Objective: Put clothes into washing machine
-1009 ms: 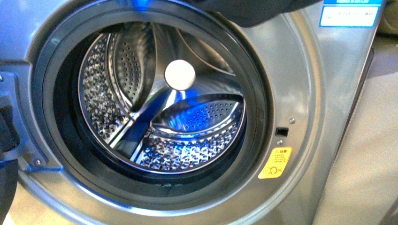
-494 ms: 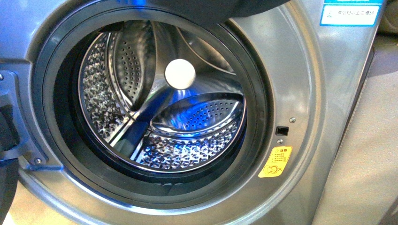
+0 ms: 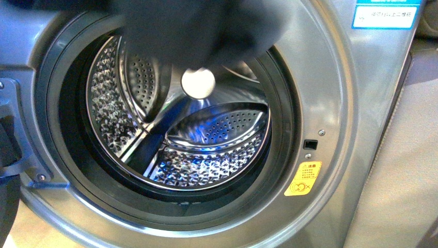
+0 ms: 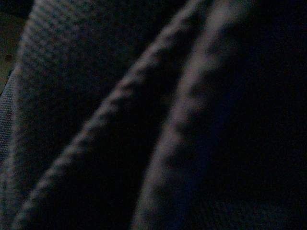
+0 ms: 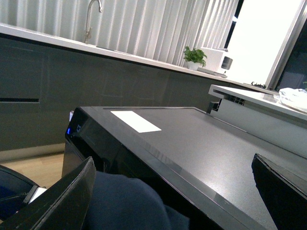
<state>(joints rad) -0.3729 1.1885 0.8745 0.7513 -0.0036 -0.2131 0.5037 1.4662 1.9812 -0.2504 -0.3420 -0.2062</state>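
The washing machine [image 3: 330, 93] is silver-grey and fills the front view, with its porthole open. It has a dark gasket [image 3: 67, 134], a shiny perforated drum [image 3: 206, 139] with nothing in it, a yellow sticker [image 3: 303, 179] and a blue label [image 3: 385, 14]. The dark navy clothes [image 3: 196, 31] hang in front of the porthole's top and cover the upper drum. My left gripper is shut on the clothes; ribbed fabric [image 4: 96, 96] fills the left wrist view and hides the jaws. My right gripper [image 5: 173, 163] is open above the machine's top [image 5: 192, 139], with the clothes [image 5: 124, 201] below it.
The door hinge [image 3: 10, 129] sits at the porthole's left edge and the latch slot [image 3: 310, 144] at its right. In the right wrist view, a white label [image 5: 135, 120] lies on the machine's top. Behind are a counter with a faucet [image 5: 91, 9] and a plant [image 5: 194, 56].
The clothes have come down and to the left from the top edge. They now cover the top of the porthole and reach the drum's white hub.
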